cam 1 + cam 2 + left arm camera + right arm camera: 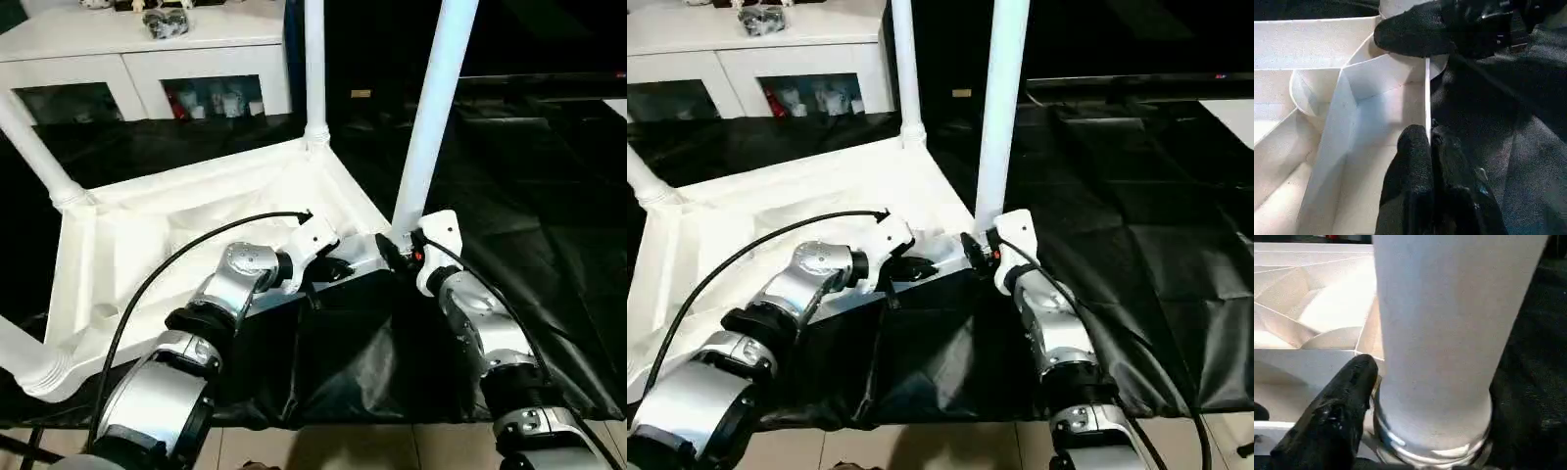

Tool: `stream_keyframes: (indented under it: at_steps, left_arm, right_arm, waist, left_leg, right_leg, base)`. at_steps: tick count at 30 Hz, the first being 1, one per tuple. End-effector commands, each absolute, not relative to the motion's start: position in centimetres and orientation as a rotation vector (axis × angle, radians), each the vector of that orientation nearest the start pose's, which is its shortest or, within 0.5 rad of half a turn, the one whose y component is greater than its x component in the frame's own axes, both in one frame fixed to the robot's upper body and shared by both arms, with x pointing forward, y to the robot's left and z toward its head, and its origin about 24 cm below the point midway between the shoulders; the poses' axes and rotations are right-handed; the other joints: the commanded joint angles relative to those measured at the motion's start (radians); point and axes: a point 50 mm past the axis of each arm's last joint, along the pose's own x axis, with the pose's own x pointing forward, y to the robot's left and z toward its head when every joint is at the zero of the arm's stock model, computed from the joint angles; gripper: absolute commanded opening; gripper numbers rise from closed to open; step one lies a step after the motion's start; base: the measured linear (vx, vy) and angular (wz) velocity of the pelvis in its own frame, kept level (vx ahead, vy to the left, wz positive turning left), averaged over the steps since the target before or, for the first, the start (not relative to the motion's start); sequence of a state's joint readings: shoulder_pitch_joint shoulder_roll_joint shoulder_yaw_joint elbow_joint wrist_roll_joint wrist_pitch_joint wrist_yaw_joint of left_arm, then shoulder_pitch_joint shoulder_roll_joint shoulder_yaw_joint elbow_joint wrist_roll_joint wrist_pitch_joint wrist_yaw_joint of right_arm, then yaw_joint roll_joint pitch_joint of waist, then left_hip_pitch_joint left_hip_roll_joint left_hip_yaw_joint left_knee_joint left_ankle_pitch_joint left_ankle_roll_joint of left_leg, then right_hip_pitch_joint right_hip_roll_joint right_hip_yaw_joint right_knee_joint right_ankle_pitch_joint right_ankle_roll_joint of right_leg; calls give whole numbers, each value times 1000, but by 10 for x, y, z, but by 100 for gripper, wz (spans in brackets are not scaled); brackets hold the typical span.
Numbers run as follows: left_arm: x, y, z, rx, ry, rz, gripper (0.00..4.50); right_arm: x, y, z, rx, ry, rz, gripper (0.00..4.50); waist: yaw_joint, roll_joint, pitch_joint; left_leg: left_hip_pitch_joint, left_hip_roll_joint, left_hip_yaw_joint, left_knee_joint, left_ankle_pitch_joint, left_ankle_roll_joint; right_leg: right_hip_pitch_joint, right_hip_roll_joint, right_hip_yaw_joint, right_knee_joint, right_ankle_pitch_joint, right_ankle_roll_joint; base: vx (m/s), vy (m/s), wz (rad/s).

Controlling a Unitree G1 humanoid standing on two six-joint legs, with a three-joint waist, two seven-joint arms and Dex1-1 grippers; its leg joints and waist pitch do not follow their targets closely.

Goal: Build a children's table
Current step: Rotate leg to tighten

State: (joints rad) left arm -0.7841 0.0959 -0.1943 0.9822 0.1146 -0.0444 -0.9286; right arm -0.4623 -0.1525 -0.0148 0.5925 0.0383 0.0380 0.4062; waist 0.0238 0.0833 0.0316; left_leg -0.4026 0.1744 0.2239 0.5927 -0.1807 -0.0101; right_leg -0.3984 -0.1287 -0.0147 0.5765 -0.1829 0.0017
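Note:
The white tabletop (196, 211) lies upside down on the black cloth, ribbed underside facing up. Four white legs stand in its corner sockets: a back leg (313, 69), a far-left leg (34, 142), a near-left leg (24, 360) and a near-right leg (436, 108). My left gripper (338, 266) is shut on the tabletop's thin front rim (1427, 98) just beside the near-right corner, with its fingers (1413, 152) pinching that edge. My right gripper (397, 245) is shut on the flared base of the near-right leg (1435, 333); one finger (1347, 396) presses against the leg's side, the other is hidden behind it.
A black cloth (549, 225) covers the work surface and hangs over the front edge above the tiled floor. A white cabinet (147, 54) with glass doors stands behind the tabletop, with small objects on top. My left arm's black cable (167, 269) arcs over the tabletop.

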Motion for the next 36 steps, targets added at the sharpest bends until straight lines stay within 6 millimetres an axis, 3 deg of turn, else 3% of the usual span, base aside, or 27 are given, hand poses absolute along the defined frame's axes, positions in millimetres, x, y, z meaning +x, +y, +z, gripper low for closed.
stream_keyframes:
  at_steps: [1, 7, 10, 15, 16, 19, 20, 21, 29, 32, 36]
  left_arm:
    - [335, 52, 44, 349, 322, -1285, 0]
    - [332, 75, 44, 395, 333, -1376, 0]
    - [330, 87, 46, 410, 337, -1440, 0]
    - [329, 102, 48, 436, 360, -1501, 0]
    - [329, 104, 49, 439, 357, -1499, 0]
    - [327, 110, 52, 422, 357, -1558, 0]
    - [327, 110, 52, 422, 357, -1558, 0]
    - [326, 111, 54, 411, 356, -1585, 0]
    - [325, 114, 56, 409, 372, -1637, 0]
    - [325, 115, 56, 409, 376, -1644, 0]
    - [326, 115, 56, 403, 379, -1637, 0]
  right_arm:
    - [325, -128, 35, -98, 179, 620, 384]
    - [312, -152, 40, -163, 200, 844, 410]
    - [305, -159, 43, -171, 227, 965, 410]
    - [294, -168, 45, -219, 278, 1128, 410]
    - [293, -169, 46, -224, 283, 1141, 410]
    - [291, -174, 49, -245, 305, 1204, 410]
    - [291, -174, 49, -245, 305, 1204, 410]
    - [291, -175, 50, -243, 316, 1228, 395]
    - [290, -175, 52, -230, 343, 1288, 336]
    - [290, -175, 53, -223, 342, 1299, 299]
    - [291, -173, 52, -201, 332, 1266, 273]
  waist:
    - [-5, -12, -60]
    - [11, -15, -66]
    - [17, -17, -64]
    - [19, -14, -57]
    - [18, -26, -57]
    - [24, -21, -57]
    - [25, -21, -57]
    - [24, -29, -57]
    - [33, -28, -62]
    - [36, -23, -61]
    - [34, -25, -59]
  left_leg:
    - [32, 43, -33, -86, -296, 39]
    - [26, 44, -25, -65, -154, 127]
    - [27, 48, -23, -64, -165, 146]
    - [35, 54, -24, -76, -239, 100]
    - [35, 55, -23, -78, -248, 91]
    - [36, 55, -25, -80, -255, 77]
    - [35, 54, -24, -79, -245, 78]
    - [33, 54, -24, -78, -238, 81]
    - [33, 52, -21, -66, -157, 128]
    - [35, 53, -22, -68, -174, 120]
    - [35, 53, -23, -71, -192, 105]
  right_leg:
    - [30, -12, -3, -63, -164, -186]
    - [40, -11, -9, -41, 28, -242]
    - [38, -14, -8, -41, 1, -254]
    - [33, -13, -6, -50, -118, -251]
    - [31, -11, -5, -53, -130, -250]
    - [31, -15, -3, -52, -151, -247]
    - [32, -15, -2, -50, -133, -250]
    - [33, -14, -2, -49, -123, -251]
    - [34, -15, -4, -37, -25, -278]
    - [33, -16, -4, -40, -56, -274]
    - [33, -16, -3, -42, -76, -270]
  base:
    - [0, 0, 0]
    - [0, 0, 0]
    - [0, 0, 0]
    - [0, 0, 0]
    - [0, 0, 0]
    - [0, 0, 0]
    - [0, 0, 0]
    - [0, 0, 0]
    - [0, 0, 0]
    - [0, 0, 0]
    - [0, 0, 0]
